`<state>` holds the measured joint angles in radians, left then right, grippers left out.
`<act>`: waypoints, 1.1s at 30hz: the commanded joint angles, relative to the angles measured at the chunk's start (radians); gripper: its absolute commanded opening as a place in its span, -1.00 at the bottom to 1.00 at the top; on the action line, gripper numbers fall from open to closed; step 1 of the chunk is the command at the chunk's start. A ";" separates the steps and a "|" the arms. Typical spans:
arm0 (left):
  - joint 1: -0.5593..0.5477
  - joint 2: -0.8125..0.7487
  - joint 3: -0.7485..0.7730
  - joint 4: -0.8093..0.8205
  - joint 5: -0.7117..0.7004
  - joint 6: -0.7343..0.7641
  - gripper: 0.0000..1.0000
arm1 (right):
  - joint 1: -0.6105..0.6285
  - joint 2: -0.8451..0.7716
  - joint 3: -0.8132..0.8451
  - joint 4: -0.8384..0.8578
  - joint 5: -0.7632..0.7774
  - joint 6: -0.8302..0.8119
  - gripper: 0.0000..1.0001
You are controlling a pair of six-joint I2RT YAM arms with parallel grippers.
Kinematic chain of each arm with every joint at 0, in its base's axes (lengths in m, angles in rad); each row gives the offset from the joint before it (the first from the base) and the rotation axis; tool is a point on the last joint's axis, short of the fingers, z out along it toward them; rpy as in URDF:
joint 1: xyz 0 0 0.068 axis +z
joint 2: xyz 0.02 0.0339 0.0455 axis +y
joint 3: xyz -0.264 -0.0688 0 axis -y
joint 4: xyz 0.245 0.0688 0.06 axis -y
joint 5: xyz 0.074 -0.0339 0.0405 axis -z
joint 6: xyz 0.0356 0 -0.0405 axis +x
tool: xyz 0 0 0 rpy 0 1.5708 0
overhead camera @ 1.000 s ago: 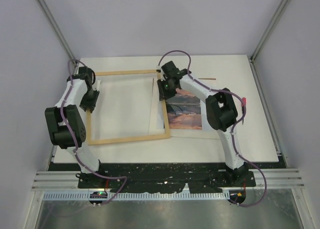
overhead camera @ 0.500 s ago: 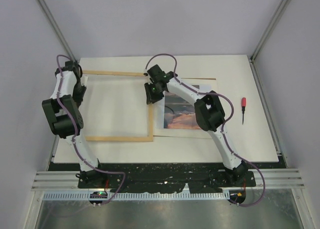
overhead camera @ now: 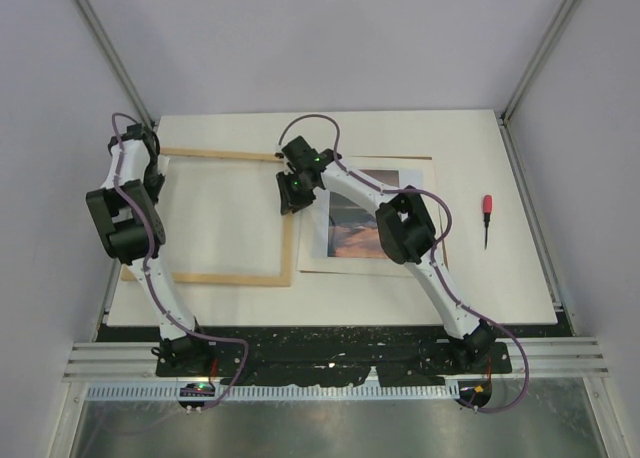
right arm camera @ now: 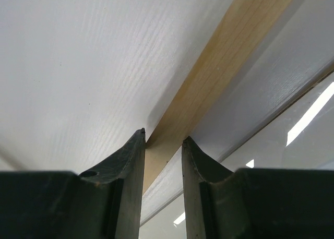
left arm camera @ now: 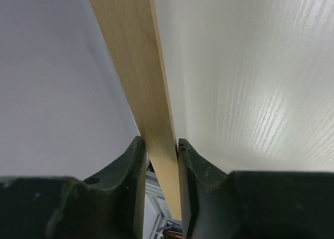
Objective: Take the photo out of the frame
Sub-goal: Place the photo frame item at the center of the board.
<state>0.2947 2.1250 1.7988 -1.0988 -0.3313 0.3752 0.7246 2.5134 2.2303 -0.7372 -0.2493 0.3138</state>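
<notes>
Two robot arms grip an empty wooden frame (overhead camera: 210, 278) lying over the left half of the white desk (overhead camera: 450, 278). The left hand (overhead camera: 152, 176) sits on the frame's left-hand strip, close to the desk's left edge. In the left wrist view its fingers (left arm camera: 133, 166) are pressed against both sides of a pale wood strip (left arm camera: 135, 56), nearly closed with only the strip between them. The right hand (overhead camera: 288, 196) is on the frame's right-hand strip, near its middle. In the right wrist view its fingers (right arm camera: 136, 160) stand a narrow gap apart, with the strip (right arm camera: 229, 46) running between them. The photo (overhead camera: 352, 223), a sunset print with a wide pale border, lies flat on the desk just right of the frame and outside it. The right arm partly covers it. A red-handled screwdriver (overhead camera: 487, 210) rests well apart, near the desk's right edge.
</notes>
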 commanded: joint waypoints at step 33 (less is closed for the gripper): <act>-0.039 0.021 -0.012 0.024 0.060 0.016 0.32 | 0.072 -0.021 0.143 0.119 -0.120 -0.127 0.12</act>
<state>0.2604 2.1960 1.7920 -1.0645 -0.3054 0.3977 0.7944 2.5252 2.3268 -0.6735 -0.3611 0.1867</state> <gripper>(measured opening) 0.652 0.561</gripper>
